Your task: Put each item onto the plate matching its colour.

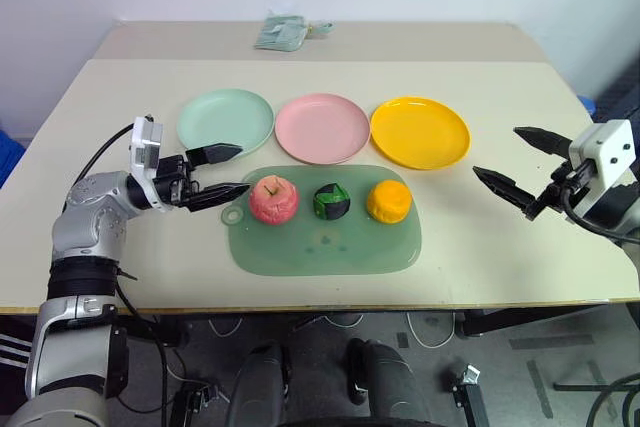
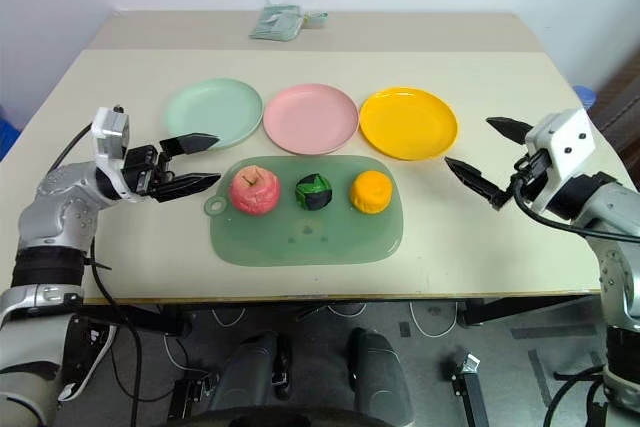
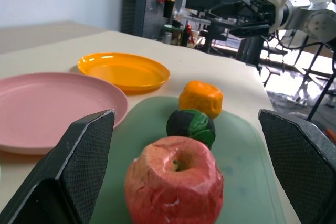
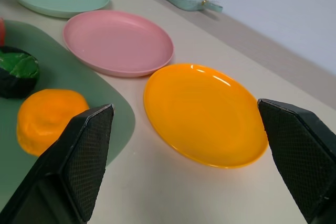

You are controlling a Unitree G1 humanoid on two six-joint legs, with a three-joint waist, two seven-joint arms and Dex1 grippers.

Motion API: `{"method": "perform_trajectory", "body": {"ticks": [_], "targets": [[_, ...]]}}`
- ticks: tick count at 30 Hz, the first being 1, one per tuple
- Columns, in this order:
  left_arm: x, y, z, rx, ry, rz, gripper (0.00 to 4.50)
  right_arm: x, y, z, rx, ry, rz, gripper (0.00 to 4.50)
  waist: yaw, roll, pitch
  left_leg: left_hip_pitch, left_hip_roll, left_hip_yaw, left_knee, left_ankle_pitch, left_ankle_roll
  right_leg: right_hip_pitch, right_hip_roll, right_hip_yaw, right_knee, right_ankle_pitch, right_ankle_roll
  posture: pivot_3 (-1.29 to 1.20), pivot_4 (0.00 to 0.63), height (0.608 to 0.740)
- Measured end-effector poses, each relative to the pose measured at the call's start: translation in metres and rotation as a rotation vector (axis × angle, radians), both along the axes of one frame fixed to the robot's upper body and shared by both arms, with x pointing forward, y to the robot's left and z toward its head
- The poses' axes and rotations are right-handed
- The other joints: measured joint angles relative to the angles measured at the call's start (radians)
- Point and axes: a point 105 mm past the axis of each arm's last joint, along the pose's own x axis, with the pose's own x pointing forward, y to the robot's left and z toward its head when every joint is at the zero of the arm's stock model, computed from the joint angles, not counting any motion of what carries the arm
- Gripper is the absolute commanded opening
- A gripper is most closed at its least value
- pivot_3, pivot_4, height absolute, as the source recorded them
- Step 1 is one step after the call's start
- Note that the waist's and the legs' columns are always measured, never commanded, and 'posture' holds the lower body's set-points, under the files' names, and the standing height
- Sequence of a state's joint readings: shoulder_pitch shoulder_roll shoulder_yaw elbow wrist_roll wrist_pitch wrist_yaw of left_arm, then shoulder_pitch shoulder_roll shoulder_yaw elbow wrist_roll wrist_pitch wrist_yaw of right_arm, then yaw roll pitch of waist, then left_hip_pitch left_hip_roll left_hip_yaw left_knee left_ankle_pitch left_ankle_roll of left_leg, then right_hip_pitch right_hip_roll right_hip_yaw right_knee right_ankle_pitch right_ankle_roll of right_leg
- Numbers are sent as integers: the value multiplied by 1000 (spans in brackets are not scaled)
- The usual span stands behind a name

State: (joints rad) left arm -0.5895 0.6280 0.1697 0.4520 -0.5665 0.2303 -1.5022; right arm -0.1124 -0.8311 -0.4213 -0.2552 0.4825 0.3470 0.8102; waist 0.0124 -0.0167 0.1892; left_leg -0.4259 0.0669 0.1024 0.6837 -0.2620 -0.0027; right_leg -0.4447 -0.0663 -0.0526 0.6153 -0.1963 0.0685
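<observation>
3 plates (image 1: 322,128) sit in a row across the table (image 1: 480,247), w/ the mat (image 1: 320,247) right in front of them. On the mat, L to R: apple (image 1: 273,199), ball (image 1: 331,202), rounded lump (image 1: 388,201). Left gripper (image 1: 228,172) is just left of the apple, right gripper (image 1: 510,162) off to the right of the plates.

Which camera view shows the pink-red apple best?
The left wrist view: the apple sits close and large, its top dimple visible. Both eye views show it small, from above, on the green mat. The right wrist view catches just its red edge.
</observation>
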Motion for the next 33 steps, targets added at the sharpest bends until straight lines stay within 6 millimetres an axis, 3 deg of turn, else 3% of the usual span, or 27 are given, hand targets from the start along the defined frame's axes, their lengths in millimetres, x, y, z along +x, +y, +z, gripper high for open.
{"method": "perform_trajectory", "body": {"ticks": [7,11,15,19,22,26,33], "targets": [[9,0,8,20,-19,-15,4462,-9,-1,-5,22,5,-32,4500,-1,0,0,0,0,0,0,0,0,0,0,0,0,0,-1,0,150,740],[7,14,14,55,-8,3,4462,-9,6,-2,52,23,4,4500,-11,0,0,0,1,-1,0,0,0,0,1,0,1,0,-1,0,150,740],[2,37,24,86,32,46,4462,-7,35,7,75,45,141,4500,-20,0,0,0,1,-1,0,0,0,0,1,0,1,-1,-2,0,150,740],[-2,42,22,96,37,52,4462,-7,66,15,87,64,278,4500,-17,0,0,0,1,-1,0,0,0,0,0,0,1,-1,-2,0,150,740],[-2,38,16,96,31,46,4462,-15,88,21,104,88,386,4500,-12,0,0,0,1,-1,0,0,0,0,0,0,1,-1,-2,0,150,740],[-2,27,11,116,-12,24,4462,-35,113,11,66,163,546,4500,1,0,0,0,0,-1,0,0,0,0,0,0,0,-1,-2,0,150,740],[4,5,-4,145,-40,-8,4462,-43,124,1,35,200,606,4500,1,0,0,0,0,-1,1,0,0,0,0,0,0,-1,-2,0,150,740]]}}
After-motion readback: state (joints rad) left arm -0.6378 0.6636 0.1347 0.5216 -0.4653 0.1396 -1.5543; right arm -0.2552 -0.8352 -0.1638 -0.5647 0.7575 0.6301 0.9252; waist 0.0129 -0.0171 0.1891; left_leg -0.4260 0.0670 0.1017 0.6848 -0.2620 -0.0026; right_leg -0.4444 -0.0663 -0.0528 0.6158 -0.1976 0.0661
